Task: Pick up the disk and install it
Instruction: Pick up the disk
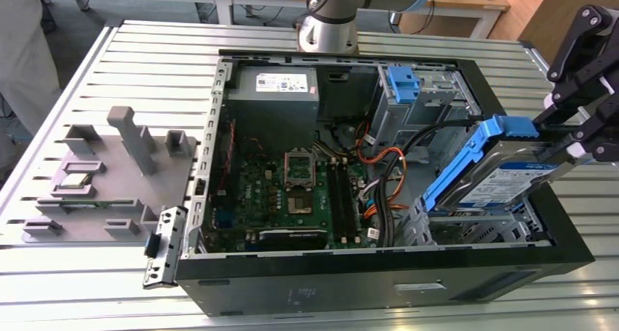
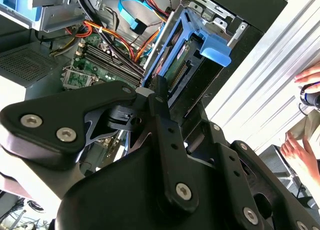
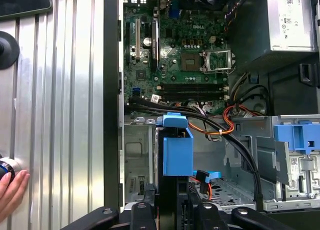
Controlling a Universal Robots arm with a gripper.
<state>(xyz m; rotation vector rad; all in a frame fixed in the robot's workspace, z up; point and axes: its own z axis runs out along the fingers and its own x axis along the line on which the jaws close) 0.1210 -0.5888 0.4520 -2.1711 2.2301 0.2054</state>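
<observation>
tool (image 1: 570,146) pinching disk (image 1: 512,180) at one end, holding it tilted over drive bay (image 1: 482,227) in computer case (image 1: 377,277). likely handling as dense, rigid, shock-sensitive; blue carrier frame (image 1: 462,164) probably flexing, so gripping across metal sides looking safest.

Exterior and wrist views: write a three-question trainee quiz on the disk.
1. True or false: the silver metal hard drive in its blue plastic carrier lies flat on the slatted metal table.
2. The black gripper is: A open, B shut on the drive, C holding a cable.
3. The drive hangs tilted over which side of the open black computer case, in the exterior view?
Key: 1 false; 2 B; 3 the exterior view's right.
</observation>
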